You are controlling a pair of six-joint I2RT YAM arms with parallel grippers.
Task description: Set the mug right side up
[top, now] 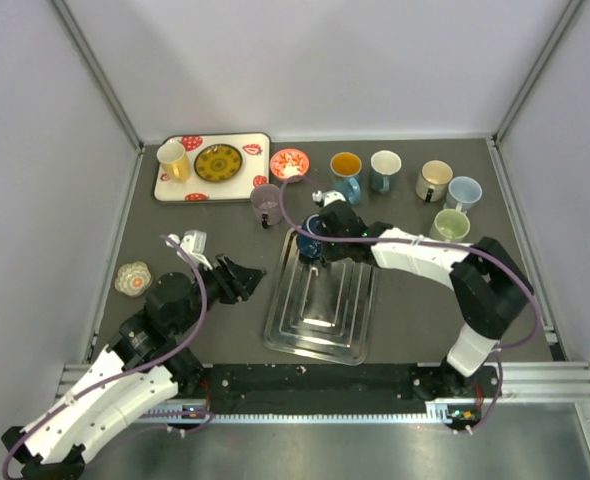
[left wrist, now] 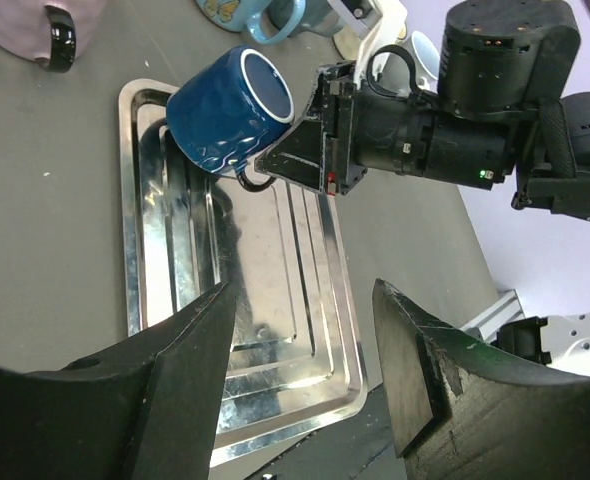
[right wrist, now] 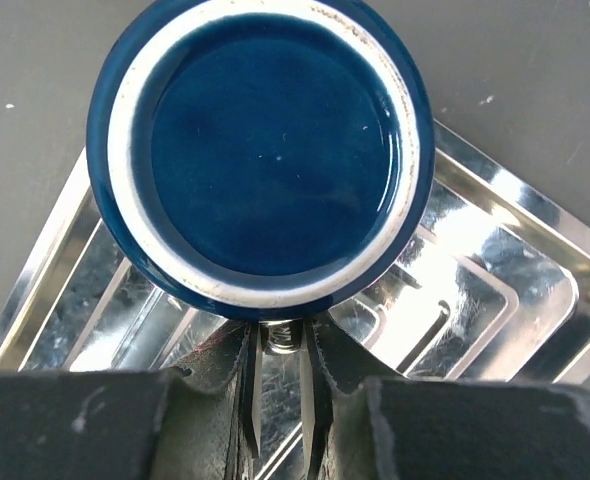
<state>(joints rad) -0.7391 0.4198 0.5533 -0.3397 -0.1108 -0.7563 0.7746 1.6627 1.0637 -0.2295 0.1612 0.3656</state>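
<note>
A dark blue mug point(top: 311, 231) hangs over the far end of the steel tray point(top: 320, 320). My right gripper point(top: 322, 240) is shut on its handle. In the right wrist view the mug's base with its pale ring point(right wrist: 260, 150) faces the camera, above the right gripper point(right wrist: 280, 340). In the left wrist view the mug point(left wrist: 225, 115) is tilted and lifted off the tray point(left wrist: 265, 290), held by the right gripper point(left wrist: 300, 165). My left gripper point(top: 247, 280) is open and empty beside the tray's left edge; it also shows in the left wrist view point(left wrist: 305, 320).
A white tray point(top: 175, 187) with a yellow mug point(top: 173, 160) and a plate point(top: 218, 162) stands at the back left. A pink bowl point(top: 289, 163), a lilac mug point(top: 267, 204) and several mugs point(top: 434, 180) stand behind. A small flowered dish point(top: 133, 278) lies at the left.
</note>
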